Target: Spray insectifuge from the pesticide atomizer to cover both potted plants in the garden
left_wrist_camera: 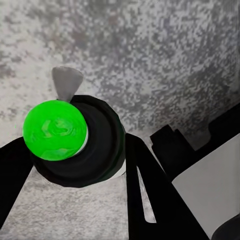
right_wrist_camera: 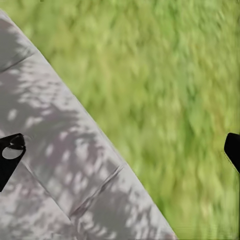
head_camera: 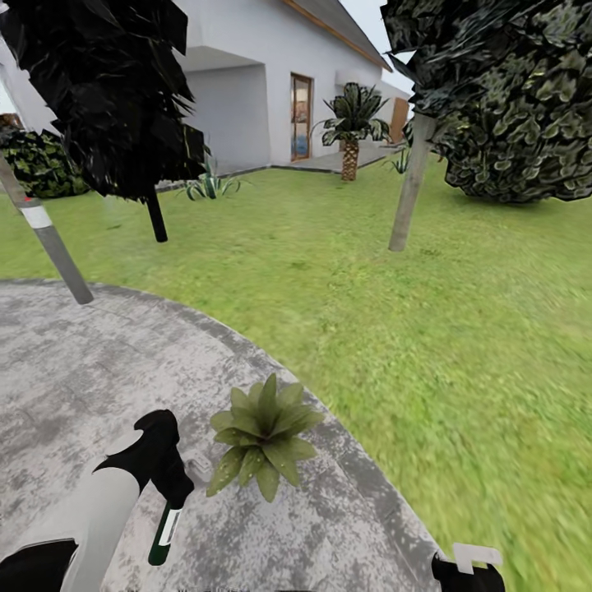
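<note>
One potted plant (head_camera: 263,434) is in my head view, a low green rosette sitting on the grey paved patio (head_camera: 74,370), close to the patio's curved edge where the lawn (head_camera: 460,329) starts. My left gripper (head_camera: 168,481) is just beside it, on the plant's left, clamped on the pesticide atomizer (head_camera: 164,530). The bottle hangs below the gripper, dark body with a white label strip, tilted slightly, its lower end pointing down at the paving. The pale nozzle (head_camera: 198,469) sticks out toward the plant, near its leaves; I can't tell if it touches them. In the left wrist view the atomizer (left_wrist_camera: 75,140) sits between the two black fingers (left_wrist_camera: 150,190), seen end-on: round dark body, and the top cap reads bright green here rather than red. The grey nozzle tip (left_wrist_camera: 66,82) shows past the cap, with speckled grey patio (left_wrist_camera: 165,55) behind it. Right gripper (head_camera: 467,571) is low at the bottom right of the head view, well apart from the plant and the bottle. Right wrist view shows its two fingertips (right_wrist_camera: 10,155) spread wide with nothing between them, over the patio edge (right_wrist_camera: 65,145) and grass (right_wrist_camera: 170,95). Farther off: a white house (head_camera: 263,74), a palm (head_camera: 352,123), dark bushes (head_camera: 518,107), two thin trunks (head_camera: 409,185).
</note>
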Controlling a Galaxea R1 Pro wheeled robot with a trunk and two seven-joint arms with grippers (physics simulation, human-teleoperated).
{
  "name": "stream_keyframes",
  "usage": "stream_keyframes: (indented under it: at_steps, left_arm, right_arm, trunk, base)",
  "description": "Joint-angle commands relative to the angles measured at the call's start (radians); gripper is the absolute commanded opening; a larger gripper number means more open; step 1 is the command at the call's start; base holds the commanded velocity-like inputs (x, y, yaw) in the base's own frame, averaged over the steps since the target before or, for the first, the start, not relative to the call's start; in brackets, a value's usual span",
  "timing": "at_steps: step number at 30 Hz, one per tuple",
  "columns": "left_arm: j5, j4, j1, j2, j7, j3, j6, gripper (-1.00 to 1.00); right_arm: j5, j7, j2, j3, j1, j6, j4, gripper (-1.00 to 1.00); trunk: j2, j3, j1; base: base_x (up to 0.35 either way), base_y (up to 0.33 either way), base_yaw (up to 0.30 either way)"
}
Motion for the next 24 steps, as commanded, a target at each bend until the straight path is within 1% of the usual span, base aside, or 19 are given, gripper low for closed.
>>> stream_keyframes:
  at_steps: [1, 9, 13, 24]
  left_arm:
    - [-0.009, -0.001, -0.001, -0.001, -0.009, 0.005, 0.009, -1.00]
    - [-0.009, -0.001, -0.001, 0.001, -0.009, 0.026, 0.009, -1.00]
    - [-0.009, -0.001, -0.001, -0.002, -0.009, 0.027, 0.009, -1.00]
    - [-0.009, -0.001, -0.001, -0.002, -0.006, 0.027, 0.009, -1.00]
  right_arm:
    - [0.010, -0.003, 0.000, -0.008, -0.001, -0.003, 0.001, 1.00]
    - [0.010, -0.003, 0.002, -0.008, -0.001, -0.003, 0.002, 1.00]
    - [0.010, -0.003, 0.002, -0.008, 0.000, -0.003, 0.002, 1.00]
    - [0.010, -0.003, 0.002, -0.008, -0.001, -0.001, 0.002, 1.00]
  trunk:
    - [0.000, -0.002, 0.000]
    - [0.000, -0.009, 0.000]
    - [0.000, -0.012, 0.000]
    - [0.000, -0.022, 0.000]
  base:
    - [0.000, -0.272, 0.214]
    - [0.048, -0.273, 0.228]
    - [0.076, -0.278, 0.231]
    - [0.013, -0.287, 0.231]
